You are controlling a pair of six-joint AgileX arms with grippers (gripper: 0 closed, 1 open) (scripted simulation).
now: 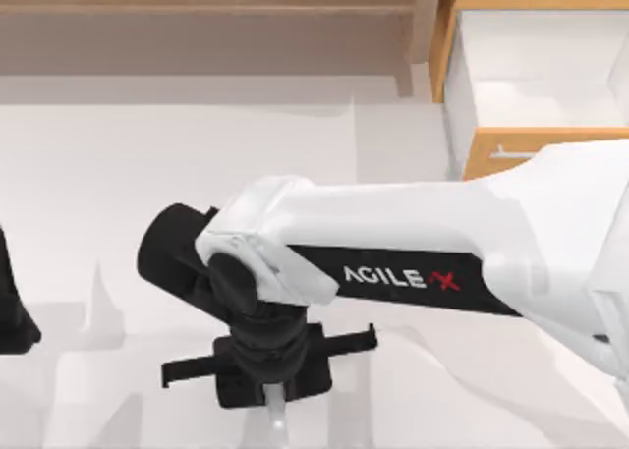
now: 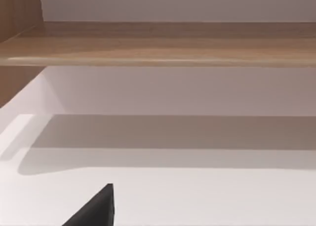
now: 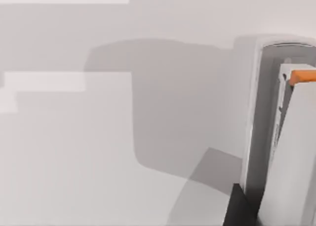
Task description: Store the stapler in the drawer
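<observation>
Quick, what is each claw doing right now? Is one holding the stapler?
Right claw: low at the table's near edge, right over the stapler; open or shut cannot be told.
Left claw: parked at the table's left edge; cannot be told.

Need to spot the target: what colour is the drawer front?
Orange-tan wood on the drawer, with a silver bar handle; clearest in the top view.

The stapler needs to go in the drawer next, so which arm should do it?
Probably the right arm. Its hand is right over the stapler, and the open drawer sits on that side. The left hand waits at the far left edge.
</observation>
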